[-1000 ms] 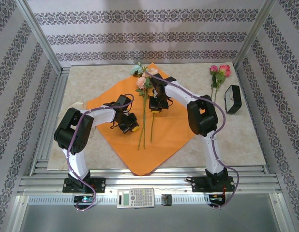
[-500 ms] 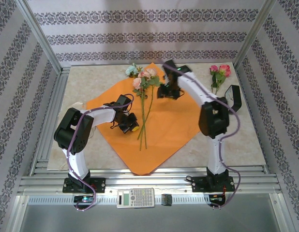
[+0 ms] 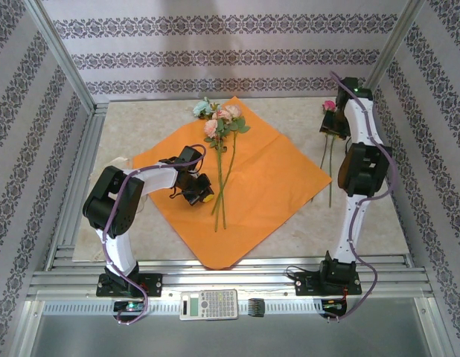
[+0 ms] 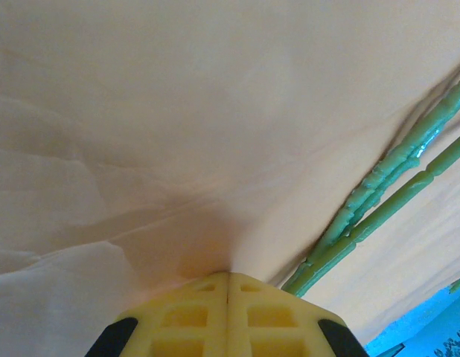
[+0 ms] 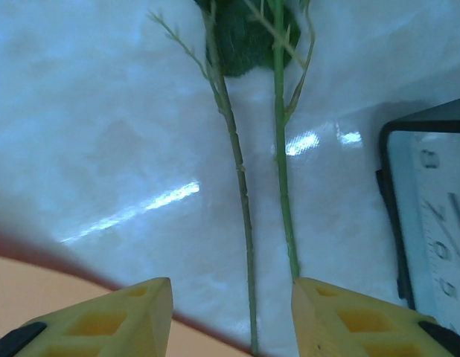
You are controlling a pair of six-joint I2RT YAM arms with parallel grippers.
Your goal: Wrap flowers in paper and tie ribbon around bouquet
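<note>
flowers on paper, calculator in front

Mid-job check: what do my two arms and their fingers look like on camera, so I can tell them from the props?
The left arm and right arm both have white links with bulky black joint housings and black bases. A thin purple cable runs along each. The left gripper and right gripper have yellow fingers with moulded rectangular recesses, on black mounts.

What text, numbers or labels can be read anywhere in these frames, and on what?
Calculator: key and display markings are there, all too small to read.
Clock face: numerals along its edge, too blurred to quote.
No other text visible.
</note>
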